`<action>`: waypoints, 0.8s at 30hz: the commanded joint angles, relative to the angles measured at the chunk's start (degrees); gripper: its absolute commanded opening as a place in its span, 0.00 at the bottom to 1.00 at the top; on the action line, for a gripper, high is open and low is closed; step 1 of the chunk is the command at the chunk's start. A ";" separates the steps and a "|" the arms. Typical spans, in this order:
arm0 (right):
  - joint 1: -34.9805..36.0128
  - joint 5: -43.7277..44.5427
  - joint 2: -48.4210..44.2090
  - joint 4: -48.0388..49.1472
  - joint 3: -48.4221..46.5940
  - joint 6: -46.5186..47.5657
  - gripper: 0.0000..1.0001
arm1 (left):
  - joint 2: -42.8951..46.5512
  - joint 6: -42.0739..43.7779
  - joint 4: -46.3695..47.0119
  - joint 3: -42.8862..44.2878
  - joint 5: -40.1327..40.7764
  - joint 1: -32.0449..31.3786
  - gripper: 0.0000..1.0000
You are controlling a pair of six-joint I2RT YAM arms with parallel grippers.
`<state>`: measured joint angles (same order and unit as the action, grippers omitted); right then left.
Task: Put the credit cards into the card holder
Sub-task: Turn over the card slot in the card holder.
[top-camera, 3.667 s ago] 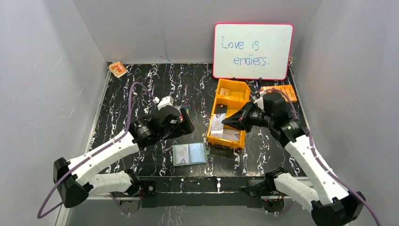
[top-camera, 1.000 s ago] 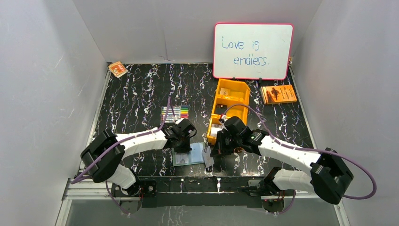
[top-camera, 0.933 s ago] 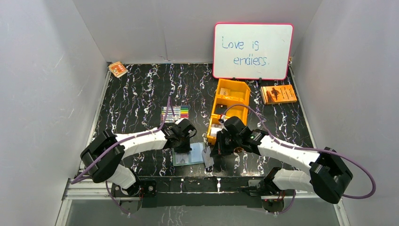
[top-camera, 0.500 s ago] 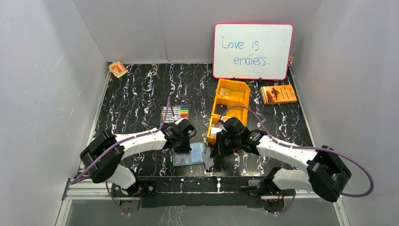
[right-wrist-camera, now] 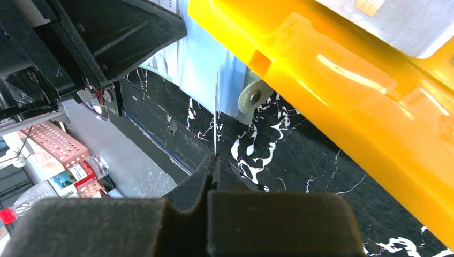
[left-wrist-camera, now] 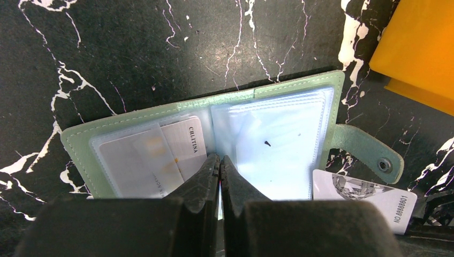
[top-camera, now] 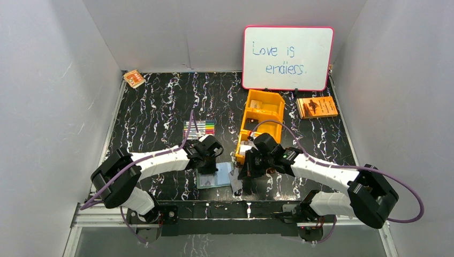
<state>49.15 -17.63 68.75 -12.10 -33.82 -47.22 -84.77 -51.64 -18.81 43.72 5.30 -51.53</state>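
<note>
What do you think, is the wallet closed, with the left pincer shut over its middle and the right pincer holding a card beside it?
Not closed: the left wrist view shows the wallet open. The left pincer is shut over its middle; the right pincer holds a card beside it.

Card holder [left-wrist-camera: 278,144] open flat on black marble table [left-wrist-camera: 134,48]. Left gripper [left-wrist-camera: 220,159] fingers closed together over centre fold. Card [left-wrist-camera: 155,158] in left pocket. Loose white card [left-wrist-camera: 364,195] under snap tab [left-wrist-camera: 367,152]. Orange bin [left-wrist-camera: 417,48] at top right.
</note>
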 commanded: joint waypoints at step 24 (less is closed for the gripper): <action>0.22 1.00 -0.66 2.17 1.10 -1.42 0.00 | -0.39 0.18 -2.70 -2.10 1.47 0.11 0.00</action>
<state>49.15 -15.22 67.22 -11.57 -32.82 -48.29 -84.68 -51.64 -18.46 43.53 5.30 -51.53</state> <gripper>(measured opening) 0.011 0.007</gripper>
